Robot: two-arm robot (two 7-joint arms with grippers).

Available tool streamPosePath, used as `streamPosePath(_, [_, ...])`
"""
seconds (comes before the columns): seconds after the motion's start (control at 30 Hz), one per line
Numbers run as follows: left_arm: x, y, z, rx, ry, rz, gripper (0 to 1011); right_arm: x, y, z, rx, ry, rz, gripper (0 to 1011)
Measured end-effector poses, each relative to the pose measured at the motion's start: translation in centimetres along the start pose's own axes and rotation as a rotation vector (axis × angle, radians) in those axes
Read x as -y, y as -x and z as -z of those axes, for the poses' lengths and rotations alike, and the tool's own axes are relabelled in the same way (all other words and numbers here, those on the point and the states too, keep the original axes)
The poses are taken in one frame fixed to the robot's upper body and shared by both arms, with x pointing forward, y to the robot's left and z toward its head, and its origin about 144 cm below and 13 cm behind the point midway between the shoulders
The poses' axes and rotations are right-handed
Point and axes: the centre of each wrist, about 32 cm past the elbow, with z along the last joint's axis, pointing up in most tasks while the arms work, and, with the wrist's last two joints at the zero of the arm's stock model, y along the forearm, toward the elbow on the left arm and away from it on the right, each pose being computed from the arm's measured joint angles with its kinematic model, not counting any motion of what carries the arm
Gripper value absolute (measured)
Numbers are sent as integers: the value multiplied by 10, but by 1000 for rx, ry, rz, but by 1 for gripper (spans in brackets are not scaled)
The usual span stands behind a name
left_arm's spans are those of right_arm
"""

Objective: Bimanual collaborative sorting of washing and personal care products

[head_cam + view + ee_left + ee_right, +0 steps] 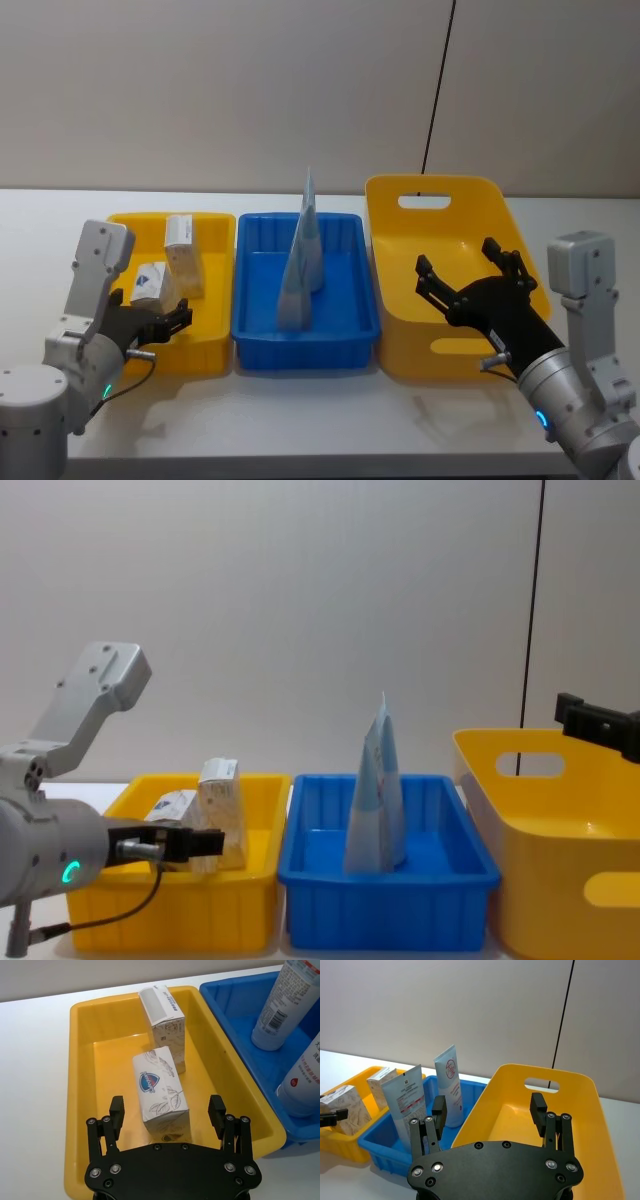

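Left gripper (166, 1110), fingers spread, hangs over the small yellow bin (100, 1007). The blue-shield leaf-patterned pack (159, 1091) lies just ahead, the carton (165, 1020) beyond. To its right, the blue bin (235, 995) holds a barcoded tube (282, 1005) and a red-logo tube (302, 1085). Right gripper (489, 1105), spread open, hangs above the tall yellow bin (580, 1110).

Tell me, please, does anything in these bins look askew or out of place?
Nothing looks spilled or damaged. The leaf-patterned pack lies tilted in the left yellow bin, and two tubes stand on their caps in the blue bin.
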Motion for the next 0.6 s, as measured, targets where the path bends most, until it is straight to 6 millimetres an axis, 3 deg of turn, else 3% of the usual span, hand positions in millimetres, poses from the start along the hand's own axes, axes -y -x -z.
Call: streamPosePath(0.6, [11,-1,-5,36,17,29,1000,0,0,0,0,0,0,1002])
